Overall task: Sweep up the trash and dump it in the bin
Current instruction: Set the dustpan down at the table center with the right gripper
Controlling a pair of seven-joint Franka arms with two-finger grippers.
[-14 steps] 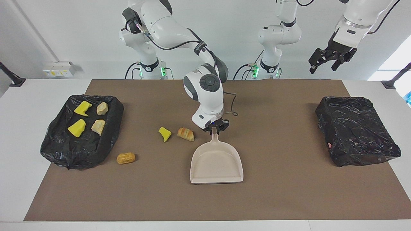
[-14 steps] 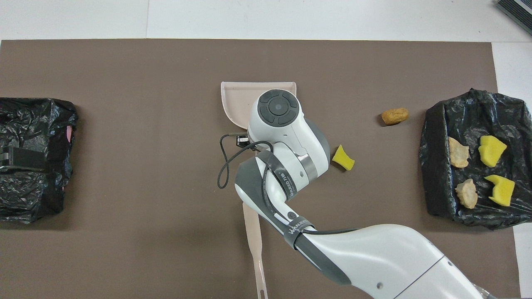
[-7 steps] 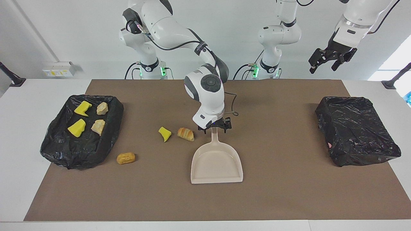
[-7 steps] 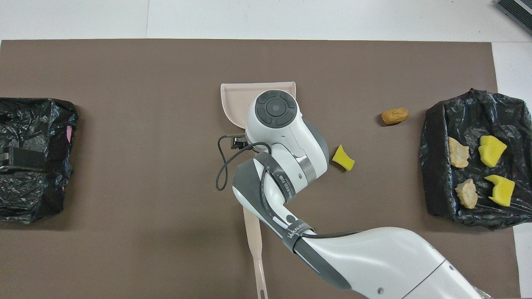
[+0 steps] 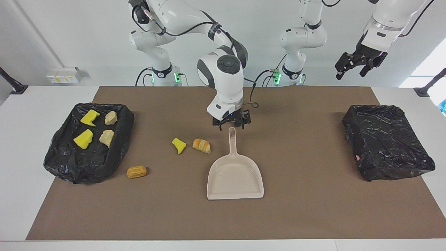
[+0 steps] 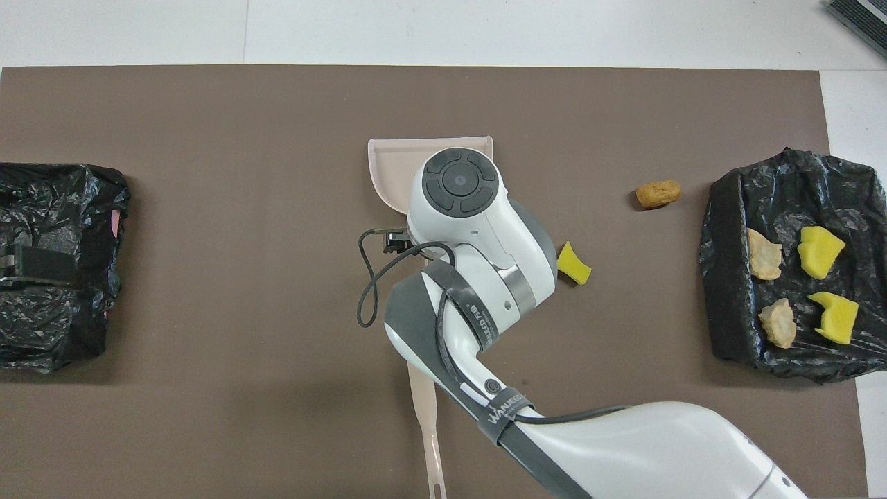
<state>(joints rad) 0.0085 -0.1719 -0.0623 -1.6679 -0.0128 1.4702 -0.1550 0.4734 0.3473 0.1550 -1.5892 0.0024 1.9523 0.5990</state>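
A brown mat (image 5: 313, 209) covers the white counter (image 5: 21, 146). Starting nearest the robots, the right hand (image 5: 231, 122) hangs in the air, released, fingers spread, just above the tip of the handle of a beige plastic dustpan (image 5: 235, 176). It holds nothing. The dustpan lies flat on the mat at mid-counter, its handle pointing toward the robots and its pan empty.

Beside the handle, toward the right arm's end, lie a striped tan croissant-like pastry piece (image 5: 202, 145) and a yellow sponge wedge (image 5: 178, 145). Farther from the robots, a golden-brown bun (image 5: 136, 172) sits just beside a shallow bin lined with black plastic (image 5: 66, 160). In that bin rest two yellow sponge wedges (image 5: 83, 138) and two pale pastry pieces (image 5: 106, 137).

At the left arm's end of the counter sits a second black-lined bin (image 5: 386, 146). The left hand (image 5: 359, 66) waits high above that end, released and empty.
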